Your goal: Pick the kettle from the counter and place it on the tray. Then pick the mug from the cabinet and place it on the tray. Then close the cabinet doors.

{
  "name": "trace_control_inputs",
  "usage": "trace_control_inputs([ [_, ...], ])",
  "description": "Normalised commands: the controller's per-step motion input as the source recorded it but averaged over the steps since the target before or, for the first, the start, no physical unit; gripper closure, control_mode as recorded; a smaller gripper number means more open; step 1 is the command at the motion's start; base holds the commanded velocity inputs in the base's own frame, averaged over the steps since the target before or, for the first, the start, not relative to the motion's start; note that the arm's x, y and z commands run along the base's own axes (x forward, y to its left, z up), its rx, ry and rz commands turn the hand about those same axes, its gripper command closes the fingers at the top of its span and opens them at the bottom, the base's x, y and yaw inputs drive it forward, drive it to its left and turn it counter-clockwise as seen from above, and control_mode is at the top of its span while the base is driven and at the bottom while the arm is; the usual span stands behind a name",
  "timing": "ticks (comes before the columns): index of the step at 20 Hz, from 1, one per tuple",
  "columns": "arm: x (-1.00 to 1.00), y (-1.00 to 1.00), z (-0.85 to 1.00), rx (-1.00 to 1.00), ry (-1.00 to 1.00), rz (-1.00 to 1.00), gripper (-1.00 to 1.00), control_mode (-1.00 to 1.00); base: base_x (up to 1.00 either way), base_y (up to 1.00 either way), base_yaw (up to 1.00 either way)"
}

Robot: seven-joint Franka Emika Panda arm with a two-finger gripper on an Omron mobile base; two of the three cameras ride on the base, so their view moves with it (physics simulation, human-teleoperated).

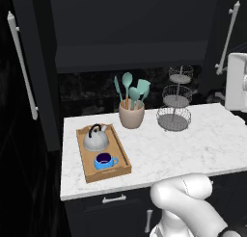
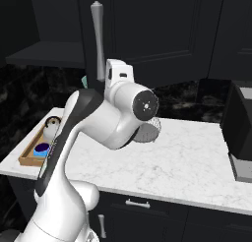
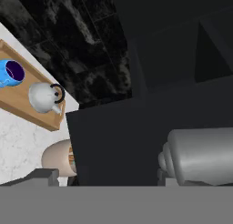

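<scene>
Kettle (image 1: pixel 96 139) and mug (image 1: pixel 104 161) sit on the tray (image 1: pixel 123 157); the right cabinet door's long vertical handle (image 3: pixel 200 155) lies just beside the gripper, whose opening I cannot tell

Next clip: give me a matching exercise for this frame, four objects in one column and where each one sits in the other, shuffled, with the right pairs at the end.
Things:
1. kettle
2. mug
3. utensil crock
4. wire tiered stand

Places:
A. on the counter, right of the crock
B. on the tray, at its end nearer the counter's front edge
C. on the tray, at its end nearer the back wall
D. on the counter, between the tray and the wire stand

Pairs: 1-C, 2-B, 3-D, 4-A
</scene>
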Motion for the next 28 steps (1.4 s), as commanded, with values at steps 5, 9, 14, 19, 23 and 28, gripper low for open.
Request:
trace_control_inputs([
  [5, 0.9, 0.09, 0.0, -0.09, 0.0, -0.28, -1.0, -1.0, 0.0, 0.0, 0.0],
  [9, 0.92, 0.0, 0.0, -0.02, 0.0, -0.22, -1.0, -1.0, 0.0, 0.0, 0.0],
  [14, 0.97, -0.05, -0.01, 0.0, 0.0, -0.19, -1.0, -1.0, 0.0, 0.0, 0.0],
  [19, 0.93, -0.08, 0.0, 0.0, 0.0, -0.16, -1.0, -1.0, 0.0, 0.0, 0.0],
  [23, 0.87, -0.08, 0.0, 0.0, 0.03, -0.12, -1.0, -1.0, 0.0, 0.0, 0.0],
  [28, 0.74, -0.13, 0.0, 0.0, 0.08, -0.06, -1.0, -1.0, 0.0, 0.0, 0.0],
])
